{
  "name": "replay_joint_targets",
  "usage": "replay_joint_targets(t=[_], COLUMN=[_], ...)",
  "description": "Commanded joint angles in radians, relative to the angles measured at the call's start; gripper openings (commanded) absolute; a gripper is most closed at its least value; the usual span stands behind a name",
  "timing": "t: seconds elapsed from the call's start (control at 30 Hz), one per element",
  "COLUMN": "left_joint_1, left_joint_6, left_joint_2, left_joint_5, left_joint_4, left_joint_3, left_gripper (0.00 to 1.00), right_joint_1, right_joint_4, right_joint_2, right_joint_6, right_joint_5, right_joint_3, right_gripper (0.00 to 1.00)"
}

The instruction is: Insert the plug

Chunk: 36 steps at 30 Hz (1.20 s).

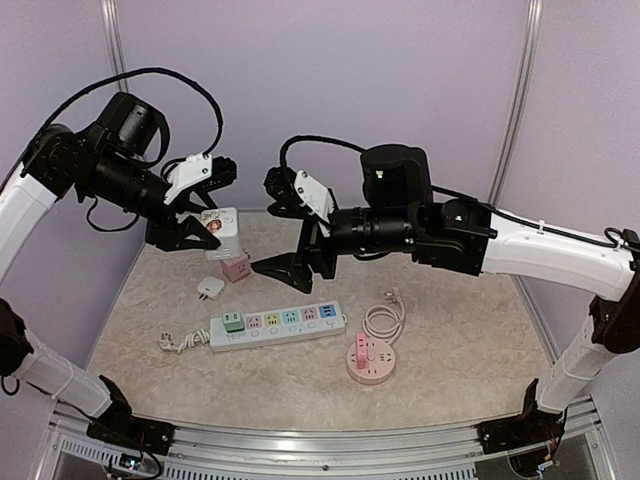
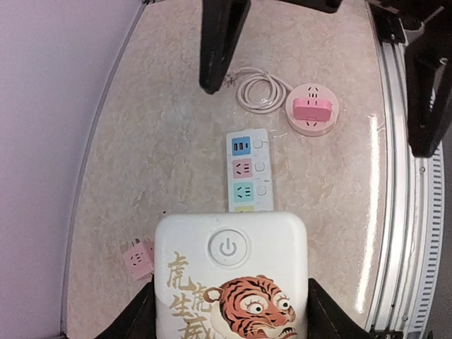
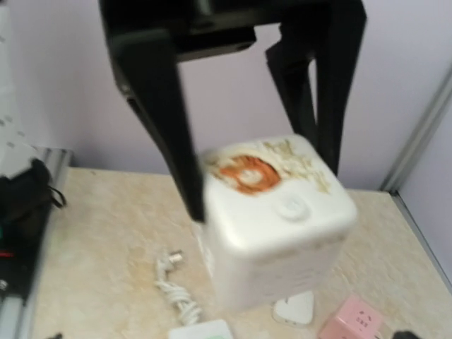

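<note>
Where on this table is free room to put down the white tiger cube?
Bare table right of the round pink socket, and along the near edge before the power strip. Crowded at the back left: pink cube, white plug, the left hand holding the tiger cube, the right hand beside.

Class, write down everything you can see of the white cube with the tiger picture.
The white rounded plastic cube is glossy; one face bears a round power button and an orange tiger cartoon with gold characters. It is lifted clear of the beige tabletop, clamped on opposite sides between the left gripper's black fingers, and nothing else touches it. A pink cube socket lies on the table below it.
</note>
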Motion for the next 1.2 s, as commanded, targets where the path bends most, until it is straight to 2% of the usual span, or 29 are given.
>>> replay_joint_targets(t=[0.0, 0.13, 0.43, 0.57, 0.67, 0.83, 0.9, 0.93, 0.97, 1.0, 1.07, 1.1, 1.17], left_joint_1=[-0.062, -0.109, -0.112, -0.114, -0.114, -0.112, -0.111, -0.110, -0.108, -0.101, -0.074, -0.058, -0.021], left_joint_6=[0.296, 0.306, 0.320, 0.312, 0.307, 0.282, 0.253, 0.225, 0.180, 0.130, 0.028, -0.033, -0.169], left_joint_2=[0.014, 0.052, 0.065, 0.070, 0.072, 0.071, 0.066, 0.063, 0.058, 0.050, 0.038, 0.032, 0.017], left_joint_5=[0.084, 0.084, 0.142, 0.151, 0.160, 0.175, 0.176, 0.156, 0.133, 0.119, 0.107, 0.102, 0.099], left_joint_4=[-0.259, -0.274, -0.311, -0.310, -0.311, -0.302, -0.285, -0.262, -0.229, -0.200, -0.119, -0.073, 0.010], left_joint_3=[0.128, 0.175, 0.182, 0.182, 0.179, 0.180, 0.179, 0.179, 0.177, 0.178, 0.180, 0.183, 0.195], left_gripper=[0.00, 0.00, 0.00, 0.00, 0.00, 0.00, 0.00, 0.02, 0.10, 0.24, 0.79, 0.95, 0.99], right_joint_1=[-0.007, -0.007, -0.013, -0.013, -0.013, -0.013, -0.013, -0.013, -0.012, -0.011, 0.000, 0.010, 0.036], right_joint_4=[0.015, 0.074, 0.203, 0.232, 0.245, 0.251, 0.262, 0.270, 0.286, 0.310, 0.410, 0.469, 0.579], right_joint_2=[-0.018, 0.039, 0.074, 0.072, 0.080, 0.097, 0.095, 0.093, 0.087, 0.080, 0.061, 0.053, 0.050], right_joint_6=[0.065, 0.108, 0.153, 0.154, 0.160, 0.166, 0.171, 0.176, 0.185, 0.193, 0.217, 0.229, 0.268], right_joint_5=[-0.062, -0.076, -0.085, -0.056, -0.061, -0.095, -0.096, -0.079, -0.054, -0.025, 0.066, 0.149, 0.347], right_joint_3=[-0.033, -0.001, 0.006, 0.004, 0.007, 0.013, 0.006, 0.000, -0.013, -0.032, -0.084, -0.111, -0.160], right_gripper=[1.00, 1.00, 1.00, 0.91, 0.72, 0.25, 0.02, 0.00, 0.00, 0.00, 0.00, 0.00, 0.00])
